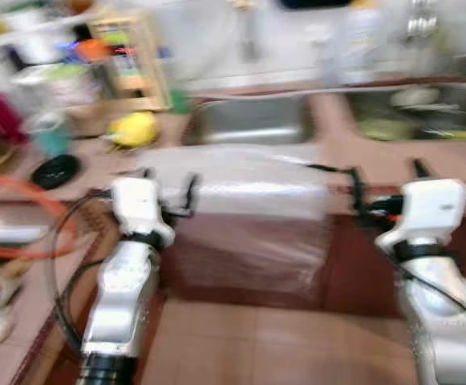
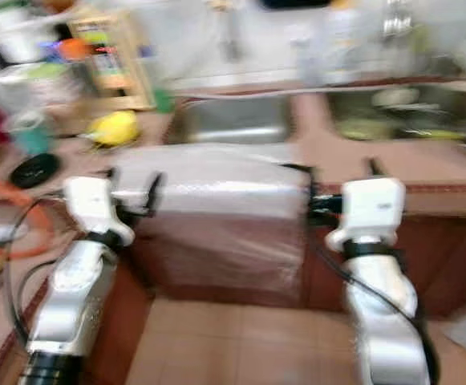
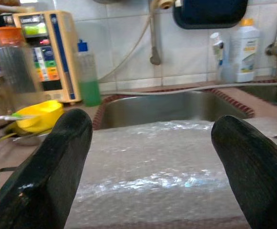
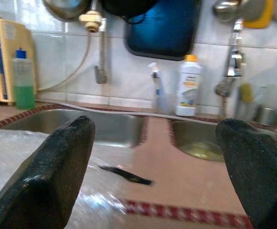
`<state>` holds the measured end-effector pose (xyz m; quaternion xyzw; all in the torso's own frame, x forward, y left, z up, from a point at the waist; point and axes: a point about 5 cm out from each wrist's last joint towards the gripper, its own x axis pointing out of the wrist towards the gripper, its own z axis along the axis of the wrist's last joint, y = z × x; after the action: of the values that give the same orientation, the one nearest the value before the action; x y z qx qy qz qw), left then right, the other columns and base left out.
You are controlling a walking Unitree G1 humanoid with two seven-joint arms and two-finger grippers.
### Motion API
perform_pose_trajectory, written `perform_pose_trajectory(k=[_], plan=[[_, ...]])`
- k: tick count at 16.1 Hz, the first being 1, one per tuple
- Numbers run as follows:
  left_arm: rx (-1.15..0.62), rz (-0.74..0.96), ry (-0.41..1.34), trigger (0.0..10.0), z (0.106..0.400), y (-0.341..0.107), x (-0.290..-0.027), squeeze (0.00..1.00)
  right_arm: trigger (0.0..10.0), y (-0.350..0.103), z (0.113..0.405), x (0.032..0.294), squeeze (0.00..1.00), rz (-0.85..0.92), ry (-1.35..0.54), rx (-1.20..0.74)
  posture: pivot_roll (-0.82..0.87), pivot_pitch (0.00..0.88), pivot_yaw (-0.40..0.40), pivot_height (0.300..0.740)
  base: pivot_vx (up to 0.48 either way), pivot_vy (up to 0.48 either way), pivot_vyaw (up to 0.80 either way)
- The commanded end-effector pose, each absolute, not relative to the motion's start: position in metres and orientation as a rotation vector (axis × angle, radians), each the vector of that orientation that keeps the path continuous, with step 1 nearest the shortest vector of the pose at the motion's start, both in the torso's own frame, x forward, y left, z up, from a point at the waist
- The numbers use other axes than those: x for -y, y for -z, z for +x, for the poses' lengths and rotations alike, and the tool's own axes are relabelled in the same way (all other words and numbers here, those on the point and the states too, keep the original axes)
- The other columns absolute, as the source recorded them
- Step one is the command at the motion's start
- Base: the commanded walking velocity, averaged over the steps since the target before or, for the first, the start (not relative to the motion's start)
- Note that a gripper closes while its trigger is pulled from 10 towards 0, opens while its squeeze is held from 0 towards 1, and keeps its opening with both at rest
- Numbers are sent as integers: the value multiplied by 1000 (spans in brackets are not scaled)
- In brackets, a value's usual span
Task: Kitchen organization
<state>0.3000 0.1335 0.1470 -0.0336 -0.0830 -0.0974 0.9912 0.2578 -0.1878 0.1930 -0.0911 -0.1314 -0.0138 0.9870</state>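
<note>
A sheet of clear bubble wrap point(image 1: 241, 200) lies over the counter's front edge and hangs down over the cabinet, in front of the left steel sink point(image 1: 253, 120). My left gripper point(image 1: 168, 183) is open at the sheet's left end, level with the counter edge. My right gripper point(image 1: 386, 178) is open just past the sheet's right end. In the left wrist view the bubble wrap point(image 3: 167, 162) lies between and beyond the two fingers without touching them. The right wrist view has a thin black object point(image 4: 126, 175) on the counter between the sinks. The head views are blurred.
A second sink point(image 1: 425, 112) with dishes is at the right. On the left counter stand a yellow bowl point(image 1: 135, 128), a teal cup point(image 1: 52, 135), a black lid point(image 1: 54, 170) and an orange hose point(image 1: 24, 208). Bottles point(image 4: 187, 86) line the tiled wall. Tiled floor lies below.
</note>
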Motion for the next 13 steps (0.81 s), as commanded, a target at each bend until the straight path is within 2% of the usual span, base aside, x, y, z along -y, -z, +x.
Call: perform_pose_trajectory(k=[1, 2, 9, 13], plan=[[164, -39, 153, 10000, 300, -149, -149, 0, 10000, -197, 259, 179, 0, -162, -7, 283, -56, 0, 130, 740, 356, 289, 0], [161, -36, 151, 10000, 299, -148, -149, 0, 10000, -197, 259, 179, 0, -163, -7, 282, -56, 0, 130, 740, 330, 0, 0], [147, -43, 186, 10000, 298, -144, -142, 0, 10000, -197, 262, 182, 0, -134, 17, 272, -60, 0, 124, 740, 0, 0, 0], [144, -54, 200, 10000, 298, -143, -140, 0, 10000, -196, 263, 182, 0, -145, 21, 261, -66, 0, 124, 740, 0, 0, -769]])
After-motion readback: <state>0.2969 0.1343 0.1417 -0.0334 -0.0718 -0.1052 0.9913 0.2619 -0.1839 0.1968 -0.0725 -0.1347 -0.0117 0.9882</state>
